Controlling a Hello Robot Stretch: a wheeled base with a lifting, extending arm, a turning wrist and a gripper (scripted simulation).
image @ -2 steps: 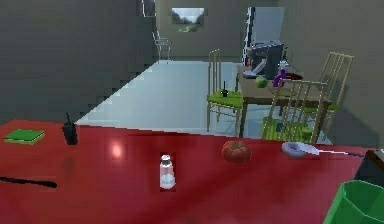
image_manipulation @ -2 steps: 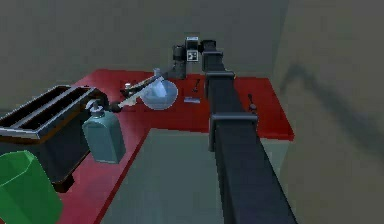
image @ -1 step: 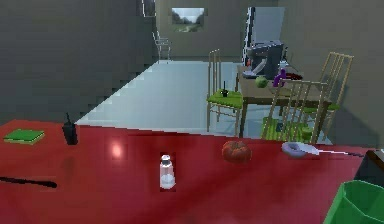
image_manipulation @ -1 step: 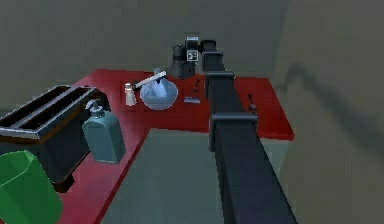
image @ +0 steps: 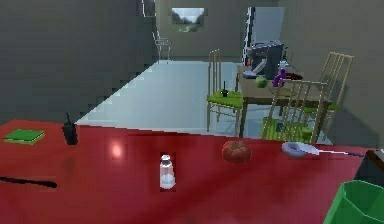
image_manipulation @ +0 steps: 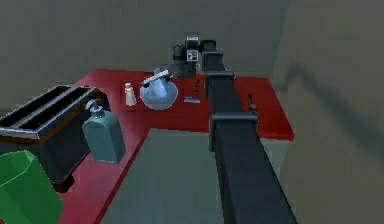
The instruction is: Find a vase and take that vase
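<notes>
A soap bottle (image_manipulation: 101,138) is set beside the toaster (image_manipulation: 50,120) at the red counter's (image_manipulation: 272,112) near inner edge. Farther along, mid-counter, a pale blue rounded vessel (image_manipulation: 160,94), judged the likely vase, is placed by a shaker (image_manipulation: 129,94). The arm (image_manipulation: 235,130) is stretched toward the far edge, presumably to reach it. Whether the gripper (image_manipulation: 182,55) is parted, together or holding anything cannot be told.

Legible text: none in either view.
The small white squares (image_manipulation: 191,57) at the dark arm bar's (image_manipulation: 235,130) far end bear black marks, not letters; the flat green book (image: 24,136) near the red countertop's (image: 110,175) left edge shows no readable print.
</notes>
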